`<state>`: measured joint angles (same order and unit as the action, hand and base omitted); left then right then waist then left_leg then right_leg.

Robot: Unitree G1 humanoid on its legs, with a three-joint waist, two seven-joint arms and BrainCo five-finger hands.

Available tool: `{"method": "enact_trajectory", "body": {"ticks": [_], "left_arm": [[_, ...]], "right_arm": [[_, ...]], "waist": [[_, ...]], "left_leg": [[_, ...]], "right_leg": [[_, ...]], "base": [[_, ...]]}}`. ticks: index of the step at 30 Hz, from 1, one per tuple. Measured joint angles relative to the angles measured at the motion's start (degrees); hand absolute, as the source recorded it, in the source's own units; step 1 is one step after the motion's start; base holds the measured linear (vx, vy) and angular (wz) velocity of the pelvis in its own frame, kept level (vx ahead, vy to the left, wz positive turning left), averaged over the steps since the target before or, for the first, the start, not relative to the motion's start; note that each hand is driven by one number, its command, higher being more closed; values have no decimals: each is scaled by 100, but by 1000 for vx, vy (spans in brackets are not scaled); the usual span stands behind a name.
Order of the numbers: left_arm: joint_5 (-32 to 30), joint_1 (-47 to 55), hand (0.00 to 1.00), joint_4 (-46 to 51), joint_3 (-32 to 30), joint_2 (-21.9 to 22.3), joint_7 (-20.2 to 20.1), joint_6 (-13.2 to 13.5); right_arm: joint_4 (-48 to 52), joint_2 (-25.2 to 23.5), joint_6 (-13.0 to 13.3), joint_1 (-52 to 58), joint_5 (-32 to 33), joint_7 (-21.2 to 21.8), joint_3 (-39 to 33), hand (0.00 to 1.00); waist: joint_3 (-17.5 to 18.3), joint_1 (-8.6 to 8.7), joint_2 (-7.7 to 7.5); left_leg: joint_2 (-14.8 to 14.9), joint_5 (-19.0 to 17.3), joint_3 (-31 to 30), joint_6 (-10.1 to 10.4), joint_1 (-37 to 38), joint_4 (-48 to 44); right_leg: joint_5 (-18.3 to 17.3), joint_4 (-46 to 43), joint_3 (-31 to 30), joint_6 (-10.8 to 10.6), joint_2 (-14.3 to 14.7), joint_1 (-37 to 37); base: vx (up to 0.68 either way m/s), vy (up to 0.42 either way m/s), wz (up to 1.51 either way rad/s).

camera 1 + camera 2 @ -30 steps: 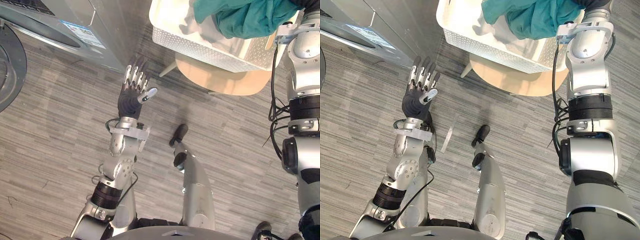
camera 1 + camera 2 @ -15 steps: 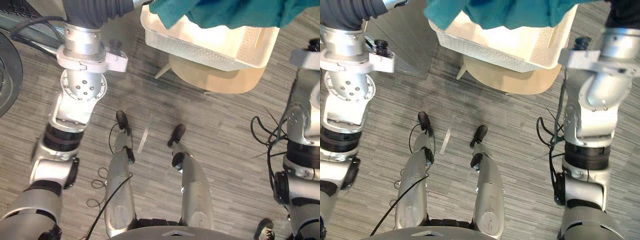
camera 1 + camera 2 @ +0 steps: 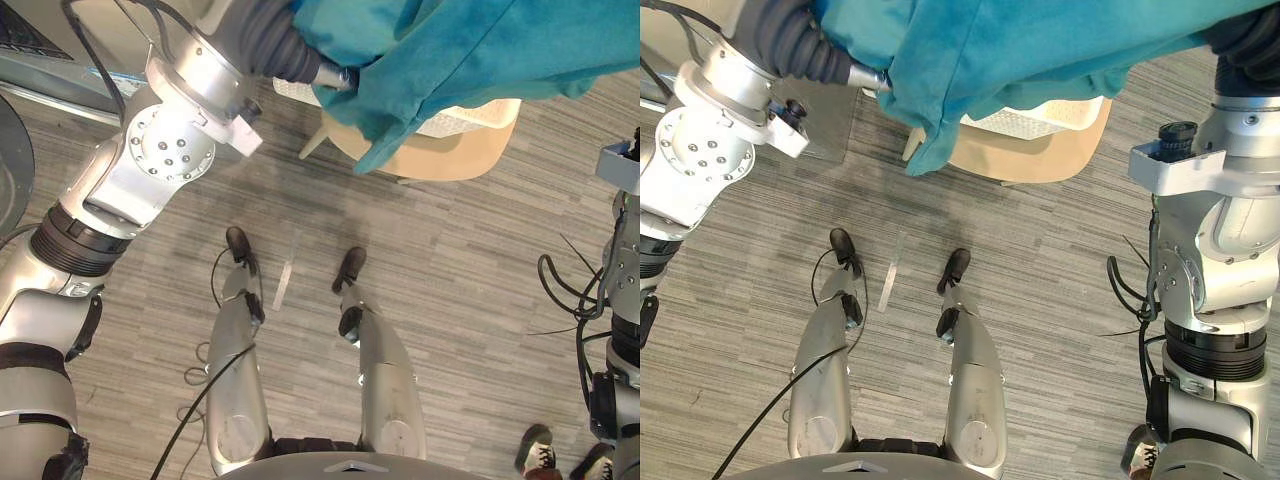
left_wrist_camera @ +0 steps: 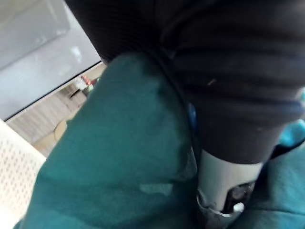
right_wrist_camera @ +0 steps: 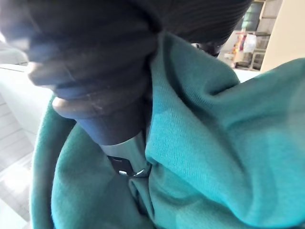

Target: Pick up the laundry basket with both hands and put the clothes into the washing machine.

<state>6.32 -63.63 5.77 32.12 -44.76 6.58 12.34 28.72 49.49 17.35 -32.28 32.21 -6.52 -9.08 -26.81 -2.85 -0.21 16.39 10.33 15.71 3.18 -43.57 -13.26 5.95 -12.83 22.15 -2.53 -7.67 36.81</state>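
Teal clothes (image 3: 1040,50) are draping soft and slip-prone over the stiff, light basket (image 3: 1040,118). Left hand (image 3: 318,70) and right hand (image 3: 1245,40) are lying buried in cloth, grip untellable. Rims look best for holding.

Left arm (image 3: 130,190): silver-grey rounded shells, broad at the joints
Joint disc (image 3: 165,155): flat, round and pale – a scatter of small dark screws across its face
Wrist bracket (image 3: 238,128): angular, light grey, clamped at the wrist end of the forearm
Elbow band (image 3: 75,240): black, finely ribbed
Left hand (image 4: 238,95): dark ribbed cover in thick folds, a smooth silver part past its edge
Right arm (image 3: 1215,270): the same silver-grey shells, with a black ribbed collar (image 3: 1215,350) lower down
Camera mount (image 3: 1178,140): pale block with a small black round lens
Right hand (image 5: 95,62): dark ribbed cover – a metal clip below its rim
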Motion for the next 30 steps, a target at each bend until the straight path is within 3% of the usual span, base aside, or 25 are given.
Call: {"method": "enact_trajectory", "body": {"ticks": [5, 9, 15, 16, 21, 30], "left_arm": [[2168, -243, 0, 4, 677, -159, -507, 11], [3566, -252, 0, 64, 722, -201, -813, 55], [4615, -147, 0, 640, 697, -162, -945, 128], [4635, -18, 100, 744, 531, -42, -927, 217], [4376, 287, 100, 761, -275, 903, -462, 449], [3690, 610, 100, 759, -1137, 1820, 211, 632]], "right_arm": [[16, 302, 1, -382, 20, 34, 481, 100], [15, 349, 57, -758, 190, 32, 768, 100], [18, 349, 184, -736, 239, 80, 1058, 100], [19, 347, 219, -721, 239, 116, 1094, 100], [18, 307, 229, -727, 233, 114, 1120, 100], [-16, 14, 219, -746, 107, -12, 1338, 100]], "waist": [[-2, 10, -4], [-9, 34, -20], [-6, 79, -27], [-6, 83, -27], [-6, 92, -27], [-5, 171, -84]], "left_leg": [[45, -21, 7, -47, -60, -99], [127, -115, 29, -72, -147, -276], [133, -172, 82, -14, -146, -289], [133, -167, 85, -21, -143, -288], [108, -146, 85, -41, -128, -251], [-24, 152, 157, -27, 137, 276]], "right_leg": [[37, 48, -29, 11, 37, 18], [118, 178, -95, 32, 121, 18], [112, 177, -124, 23, 117, 37], [112, 176, -124, 23, 117, 37], [112, 168, -123, 23, 104, 37], [117, 173, -151, 28, 106, 34]], "base": [[25, -69, -4], [22, -64, -12], [25, -53, -3], [38, -65, -1], [28, -47, 2], [13, -61, 1]]}}
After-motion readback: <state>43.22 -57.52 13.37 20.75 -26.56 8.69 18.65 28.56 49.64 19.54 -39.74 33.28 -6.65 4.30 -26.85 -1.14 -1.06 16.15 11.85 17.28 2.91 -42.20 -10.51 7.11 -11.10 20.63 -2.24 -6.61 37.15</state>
